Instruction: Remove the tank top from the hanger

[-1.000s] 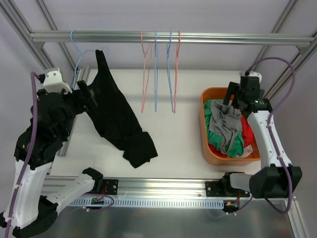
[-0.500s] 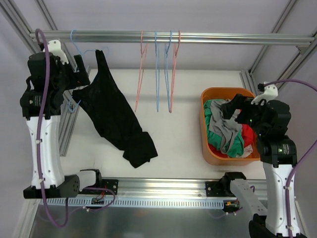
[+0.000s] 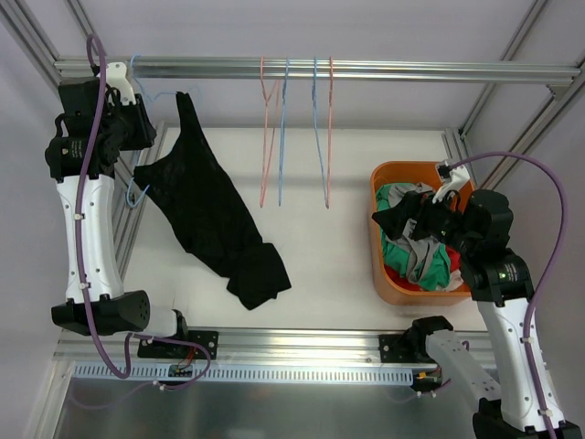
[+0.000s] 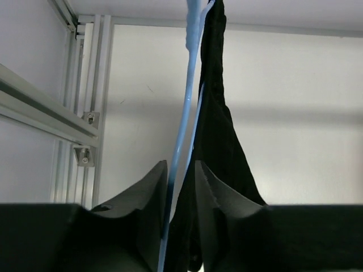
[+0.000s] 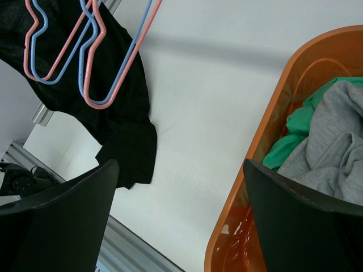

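Observation:
The black tank top [image 3: 210, 219] hangs by one strap from a light-blue hanger [image 3: 137, 194] on the rail, and its lower part lies bunched on the white table. My left gripper [image 3: 143, 137] is up beside that hanger. In the left wrist view its jaws [image 4: 181, 170] are drawn in round the hanger wire [image 4: 186, 90], which rests against the left finger, with the black cloth [image 4: 218, 130] against the right one. My right gripper [image 3: 393, 219] hovers open at the left rim of the orange basket, nothing between its fingers [image 5: 180, 164]. The tank top's hem [image 5: 127, 130] shows there too.
The orange basket [image 3: 377, 265] at the right holds grey, green and red clothes [image 3: 420, 242]. Several empty pink and blue hangers [image 3: 297, 128] hang mid-rail [image 3: 411, 69] and show in the right wrist view [image 5: 96, 51]. Aluminium frame posts stand along both sides.
The left arm has moved in to the hanger and its jaws have narrowed onto the wire. The right arm has drawn back and swung left, over the basket's left rim.

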